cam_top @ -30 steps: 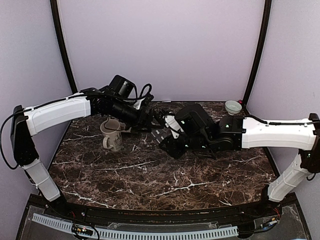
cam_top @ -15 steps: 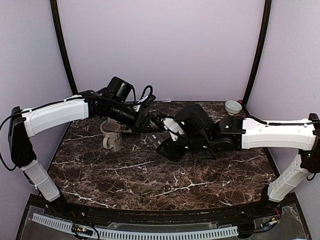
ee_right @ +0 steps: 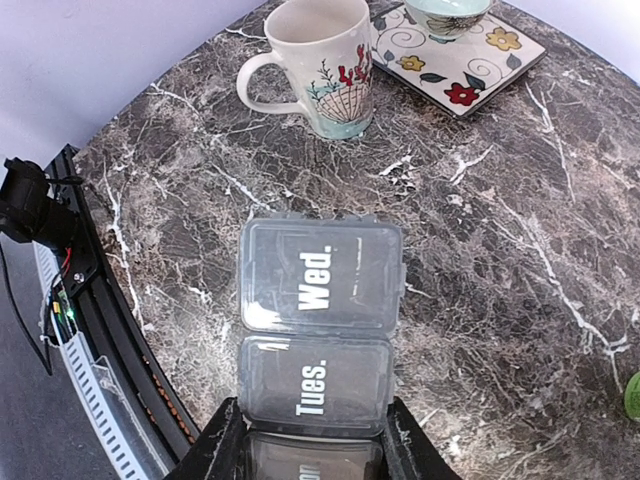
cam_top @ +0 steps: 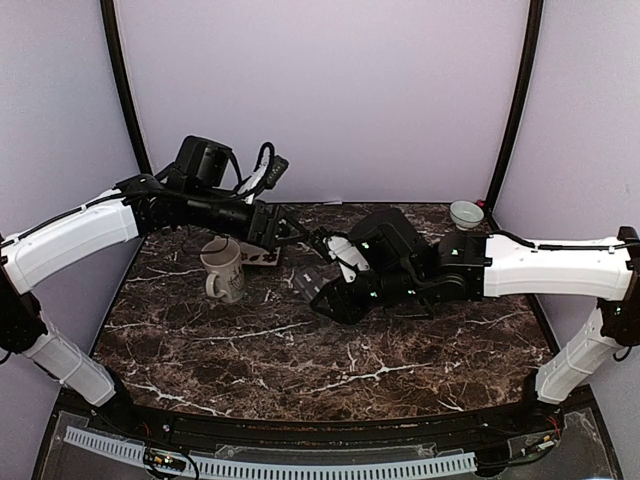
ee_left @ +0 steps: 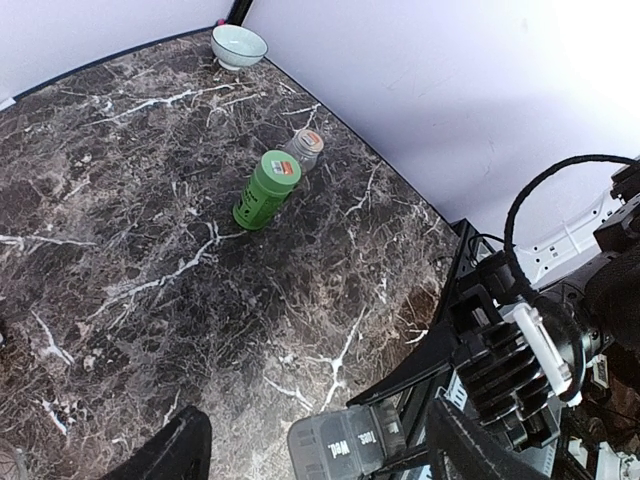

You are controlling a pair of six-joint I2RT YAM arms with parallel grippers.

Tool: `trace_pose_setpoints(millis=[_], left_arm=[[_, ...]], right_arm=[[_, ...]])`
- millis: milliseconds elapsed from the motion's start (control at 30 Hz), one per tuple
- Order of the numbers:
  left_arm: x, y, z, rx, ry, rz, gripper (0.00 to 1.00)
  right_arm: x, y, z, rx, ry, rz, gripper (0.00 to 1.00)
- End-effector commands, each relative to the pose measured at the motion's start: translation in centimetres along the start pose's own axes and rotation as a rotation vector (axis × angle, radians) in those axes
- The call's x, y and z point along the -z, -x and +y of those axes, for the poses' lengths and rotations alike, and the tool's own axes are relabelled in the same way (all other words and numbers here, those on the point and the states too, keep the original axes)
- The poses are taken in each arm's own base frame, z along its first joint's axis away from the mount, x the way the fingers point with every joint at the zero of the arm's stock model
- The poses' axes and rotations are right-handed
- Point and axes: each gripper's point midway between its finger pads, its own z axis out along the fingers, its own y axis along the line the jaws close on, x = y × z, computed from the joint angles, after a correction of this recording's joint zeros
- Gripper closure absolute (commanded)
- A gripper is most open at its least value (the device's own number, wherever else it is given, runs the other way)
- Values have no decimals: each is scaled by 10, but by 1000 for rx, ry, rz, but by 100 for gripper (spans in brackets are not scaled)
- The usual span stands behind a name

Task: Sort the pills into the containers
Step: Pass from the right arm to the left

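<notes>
Judging by the shut lids, probably steadying the pill organizer [ee_right: 318,330] for opening. Keep it tilted and well above the marble table [ee_right: 500,260], with a firm grip on the nearest compartment and the "Tues." and "Wed." lids left free to lift. Bring the other arm in from the mug [ee_right: 320,65] side without nudging it. No pills to be made out anywhere.

For the right claw [ee_right: 312,445]: part spread, pinching the organizer's near end by both sides. For the left claw [ee_left: 315,410], farther off: spread wide, holding nothing, hanging above and apart from the organizer, green bottle [ee_left: 268,188] and small jar [ee_left: 303,148] beyond.
</notes>
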Motion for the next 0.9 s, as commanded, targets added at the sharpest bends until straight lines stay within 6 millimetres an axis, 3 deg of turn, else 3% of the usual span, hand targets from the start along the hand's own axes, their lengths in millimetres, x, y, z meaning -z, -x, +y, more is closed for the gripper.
trace_pose_setpoints(millis=[0, 300, 467, 867], left_arm=[[-1, -10, 6, -20, 34, 26, 23], [-14, -35, 0, 148, -53, 118, 19], [-15, -33, -2, 254, -76, 79, 19], [-17, -33, 0, 347, -87, 37, 32]], right_arm=[[17, 24, 15, -37, 72, -66, 76], [25, 35, 7, -48, 14, -101, 76], [22, 35, 3, -64, -28, -104, 77], [16, 40, 2, -95, -47, -123, 77]])
